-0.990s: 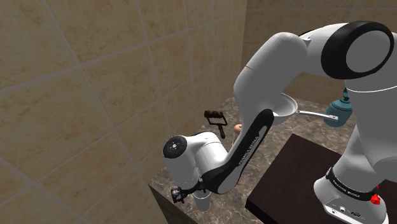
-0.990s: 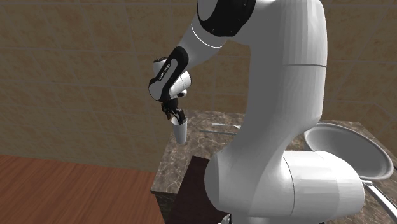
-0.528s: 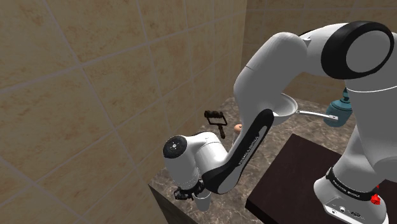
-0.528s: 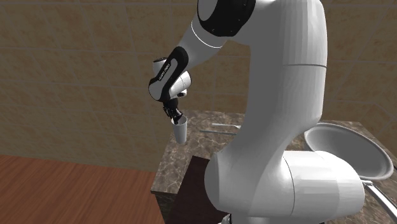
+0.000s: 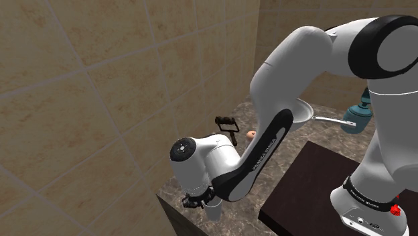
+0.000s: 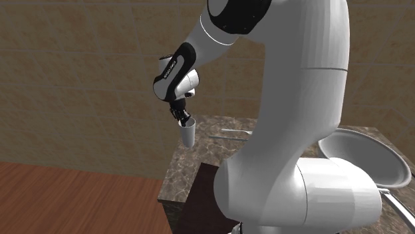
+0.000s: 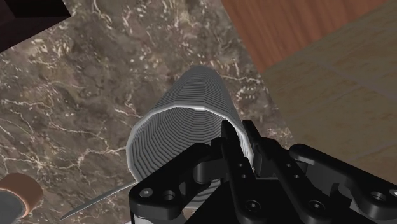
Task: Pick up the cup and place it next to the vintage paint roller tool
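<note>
The cup (image 7: 191, 105) is a pale ribbed tumbler, standing upright at the corner of the dark marble counter (image 5: 305, 137). My black gripper (image 7: 242, 137) is shut on the cup's rim, one finger inside and one outside the wall. From the side the gripper (image 6: 181, 119) comes down onto the cup (image 6: 188, 136). In the shoulder view the cup (image 5: 213, 213) peeks out below the hand (image 5: 199, 201). The paint roller (image 5: 228, 125) lies farther back on the counter, by the tiled wall, well apart from the cup.
A white bowl with a long handle (image 5: 303, 111) and a teal vessel (image 5: 358, 115) sit at the counter's far end. The dark stand (image 5: 315, 184) borders the counter. The counter's edge drops to a wooden floor (image 7: 286, 25) right beside the cup.
The fingers have closed on the cup's rim. The hand and cup have risen slightly, and the arm's elbow has shifted a little toward the shoulder view's right.
</note>
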Controlling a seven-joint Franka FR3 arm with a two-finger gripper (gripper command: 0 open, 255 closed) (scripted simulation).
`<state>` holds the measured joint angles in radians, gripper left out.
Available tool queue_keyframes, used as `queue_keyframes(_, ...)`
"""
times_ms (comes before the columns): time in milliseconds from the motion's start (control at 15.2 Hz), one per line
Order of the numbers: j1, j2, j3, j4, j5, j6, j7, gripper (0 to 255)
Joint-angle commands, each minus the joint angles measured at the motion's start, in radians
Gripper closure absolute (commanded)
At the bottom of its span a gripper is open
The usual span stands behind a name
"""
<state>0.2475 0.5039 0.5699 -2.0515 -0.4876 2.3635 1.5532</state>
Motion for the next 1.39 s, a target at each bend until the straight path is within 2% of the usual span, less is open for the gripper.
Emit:
queue_keyframes(0, -0.01, -0.02, 0.012, 0.0, 0.017, -0.016, -0.013, 255)
queue_keyframes(1320, -0.084, -0.214, 0.109, 0.037, 0.188, -0.206, -0.134, 255)
